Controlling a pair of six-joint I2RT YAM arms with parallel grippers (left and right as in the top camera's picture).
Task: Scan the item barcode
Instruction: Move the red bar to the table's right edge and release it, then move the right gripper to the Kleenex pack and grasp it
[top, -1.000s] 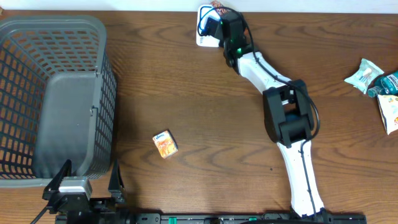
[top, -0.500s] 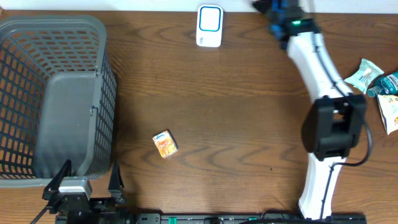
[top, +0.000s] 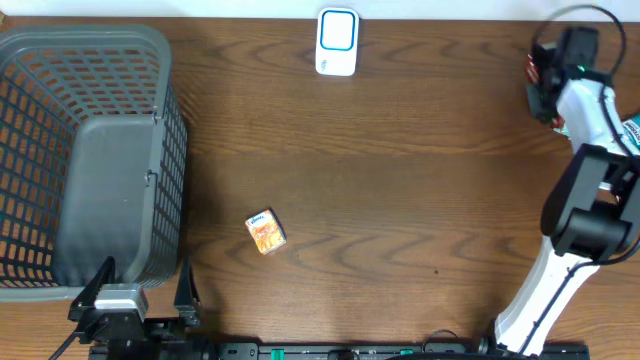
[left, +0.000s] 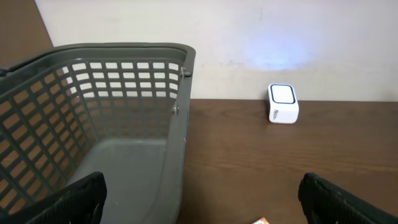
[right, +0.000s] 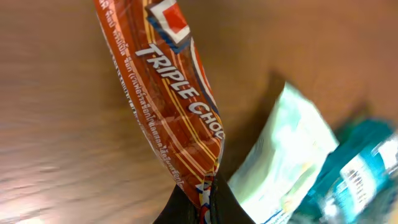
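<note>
Far left of the white scanner (top: 337, 42) stands the grey basket (top: 90, 150), the left gripper (top: 142, 284) spread wide at its near corner. A small orange carton (top: 266, 232) lies nearer, slightly left. Far right of the scanner, the right gripper (right: 200, 208) pinches a Triple Choc wrapper (right: 165, 106) beside a pale-green packet (right: 280, 162).

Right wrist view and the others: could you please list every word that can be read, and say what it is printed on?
"TRIPLE CHOC" on the red wrapper, right wrist view; the last word may run on past a fold.
Small white print along the wrapper's edge: too small to read.
White print on the teal packet: blurred.
Print on the box, overhead: too small.
</note>
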